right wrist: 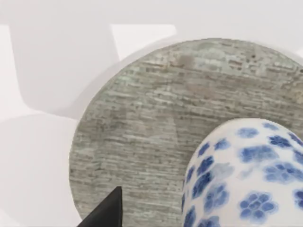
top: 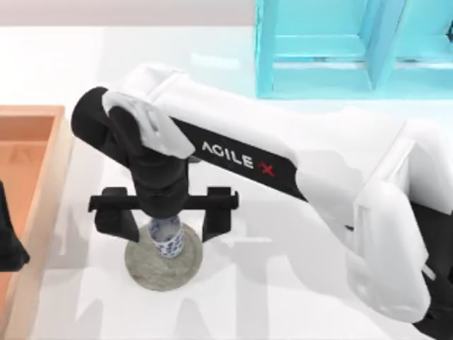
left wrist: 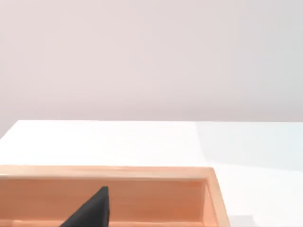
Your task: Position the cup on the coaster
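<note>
Near the worktop's front edge, left of its middle, the cup (top: 168, 237) stands upright on the coaster (top: 163, 267), toward the disc's rear half rather than dead centre. The right gripper (top: 167, 221) hangs directly over it, reaching in from the right side of the worktop. Its two black fingers (top: 117, 221) stand wide apart, one on each side of the cup and clear of its wall, so the claw is spread and grips nothing. In the right wrist view the cup (right wrist: 246, 175) sits with its blue-flowered side over the coaster (right wrist: 156, 127), grey stone showing all round the part of the foot that can be seen, and one dark fingertip (right wrist: 105, 212) pokes in beside it without touching.

By my reading the placing itself is done and the step in hand is the release. The cup looks settled on the disc, not tilted, though its foot is partly hidden under the wrist from above.

The next move calls for a straight lift of the right arm, with the fingers kept apart so neither one clips the rim and tips the cup off its seat. A sideways drift would be the risk.

The left gripper (top: 8, 237) is parked at the worktop's left edge, over the wooden tray (top: 32, 145); whether its claw is apart or together I cannot tell. The left wrist view looks across the tray (left wrist: 142, 172). A blue rack (top: 333, 49) stands at the rear edge.
</note>
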Available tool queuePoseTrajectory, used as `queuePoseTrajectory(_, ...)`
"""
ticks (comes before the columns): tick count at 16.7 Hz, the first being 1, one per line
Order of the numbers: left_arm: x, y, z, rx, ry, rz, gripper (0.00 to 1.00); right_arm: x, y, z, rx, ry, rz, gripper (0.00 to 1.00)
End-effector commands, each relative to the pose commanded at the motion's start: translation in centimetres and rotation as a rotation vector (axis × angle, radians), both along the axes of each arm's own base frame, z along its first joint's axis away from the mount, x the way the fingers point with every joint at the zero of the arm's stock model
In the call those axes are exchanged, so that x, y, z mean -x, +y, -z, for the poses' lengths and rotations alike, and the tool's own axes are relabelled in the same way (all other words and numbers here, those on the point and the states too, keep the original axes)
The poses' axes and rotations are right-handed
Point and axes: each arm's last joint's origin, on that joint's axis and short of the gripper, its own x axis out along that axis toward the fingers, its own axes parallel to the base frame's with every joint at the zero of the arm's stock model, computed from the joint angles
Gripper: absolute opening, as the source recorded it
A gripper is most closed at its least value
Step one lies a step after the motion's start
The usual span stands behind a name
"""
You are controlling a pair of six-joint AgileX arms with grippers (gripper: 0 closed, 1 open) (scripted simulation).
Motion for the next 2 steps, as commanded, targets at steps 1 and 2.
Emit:
queuePoseTrajectory(1, 0.00, 0.00, 0.00, 0.000, 0.000, 0.000, 1.00, 0.00, 0.00, 0.00, 0.000, 0.000, 0.000, 1.00)
queuePoseTrajectory(2, 0.00, 0.00, 0.00, 0.000, 0.000, 0.000, 1.00, 0.00, 0.00, 0.00, 0.000, 0.000, 0.000, 1.00)
